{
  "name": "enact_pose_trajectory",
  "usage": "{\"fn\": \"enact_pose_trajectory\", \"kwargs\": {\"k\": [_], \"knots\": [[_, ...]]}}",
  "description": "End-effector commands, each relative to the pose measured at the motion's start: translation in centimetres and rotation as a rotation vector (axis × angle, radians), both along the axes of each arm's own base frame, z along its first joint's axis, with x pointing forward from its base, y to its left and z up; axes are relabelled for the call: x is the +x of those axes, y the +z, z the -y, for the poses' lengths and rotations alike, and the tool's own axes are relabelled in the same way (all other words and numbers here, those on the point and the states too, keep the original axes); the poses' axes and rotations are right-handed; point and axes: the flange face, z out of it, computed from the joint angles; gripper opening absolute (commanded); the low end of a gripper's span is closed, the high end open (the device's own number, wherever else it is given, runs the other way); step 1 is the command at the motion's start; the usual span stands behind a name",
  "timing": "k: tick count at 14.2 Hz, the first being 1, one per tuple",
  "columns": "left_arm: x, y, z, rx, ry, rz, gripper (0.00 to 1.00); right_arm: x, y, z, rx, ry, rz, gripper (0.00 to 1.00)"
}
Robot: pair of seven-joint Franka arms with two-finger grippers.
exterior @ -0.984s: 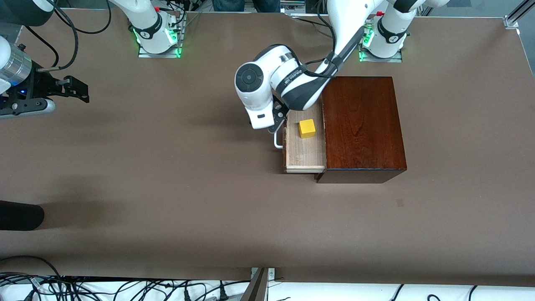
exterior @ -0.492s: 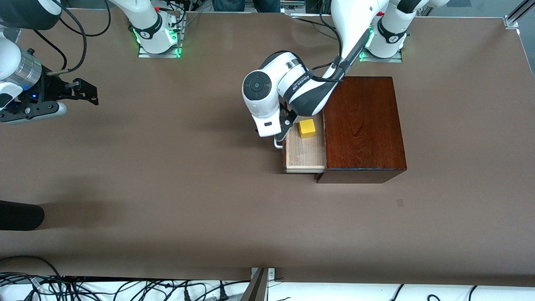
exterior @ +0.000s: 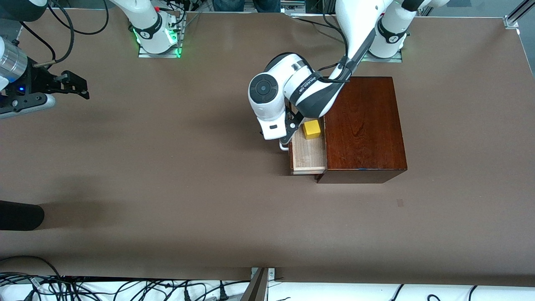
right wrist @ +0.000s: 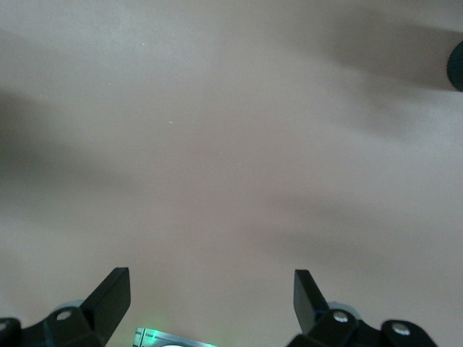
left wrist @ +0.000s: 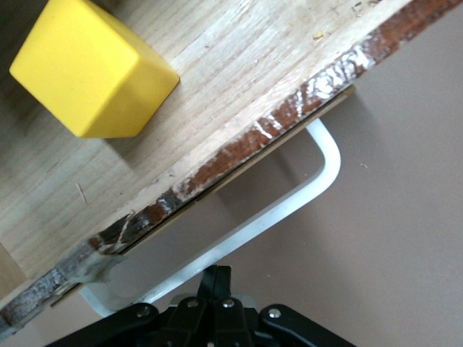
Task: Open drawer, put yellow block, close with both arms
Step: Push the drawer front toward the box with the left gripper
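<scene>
The drawer [exterior: 308, 158] stands partly open out of the reddish-brown box [exterior: 363, 125]. The yellow block [exterior: 312, 128] lies in the drawer's tray, close to the box's opening. My left gripper [exterior: 289, 134] is shut and empty, with its tips against the white handle [exterior: 284, 146]. In the left wrist view the shut left gripper [left wrist: 217, 278] touches the handle's bar [left wrist: 289, 206] from outside, and the block [left wrist: 90, 69] rests on the pale tray [left wrist: 217, 94]. My right gripper [exterior: 79, 85] is open and empty over bare table at the right arm's end; it also shows in the right wrist view [right wrist: 210, 296].
A black rounded object [exterior: 19, 215] juts in at the table's edge at the right arm's end, nearer to the front camera. Cables [exterior: 83, 288] lie below the table's front edge. The arm bases [exterior: 156, 37] stand along the table's top edge.
The drawer has slid partway into the box, with less tray showing. My left gripper moved with the handle toward the box. My right gripper shifted a little and drew back toward the table's end.
</scene>
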Motion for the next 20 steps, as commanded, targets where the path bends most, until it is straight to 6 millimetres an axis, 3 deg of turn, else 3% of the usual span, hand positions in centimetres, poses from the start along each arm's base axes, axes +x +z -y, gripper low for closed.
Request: {"fn": "enact_pose_trajectory", "kwargs": {"k": [1,7,11,13,14,16,17,18,20], "knots": [[0.9,1.3,-5.7,0.047,-0.064,-0.004,0.00,-0.3,0.6,0.0,0.025,-0.007,0.005,1.00],[1.9,1.0,-10.7,0.084,-0.114,-0.021,0.00,-0.2,0.4,0.1,0.030,-0.010,-0.008,1.00],[2.1,1.7,-11.0,0.077,-0.121,-0.015,0.00,-0.1,0.9,-0.1,0.032,-0.020,0.006,1.00],[2.3,3.5,-10.8,0.057,-0.117,0.010,0.00,0.0,1.3,0.4,0.035,-0.029,0.021,1.00],[2.3,4.5,-10.6,0.042,-0.115,0.020,0.15,-0.1,2.0,0.2,0.032,-0.019,0.029,1.00],[0.8,7.7,-8.8,0.007,-0.152,0.058,0.93,-0.2,3.3,-1.1,0.027,0.006,0.049,1.00],[0.0,9.0,-7.9,-0.008,-0.168,0.072,1.00,-0.1,2.9,-0.7,0.027,0.000,0.043,1.00],[-0.4,10.9,-7.5,-0.025,-0.182,0.093,1.00,-0.1,2.8,0.4,0.034,-0.020,0.037,1.00],[-0.1,14.6,-9.5,-0.065,-0.254,0.111,1.00,-0.3,2.8,1.1,0.033,-0.045,0.015,1.00]]}}
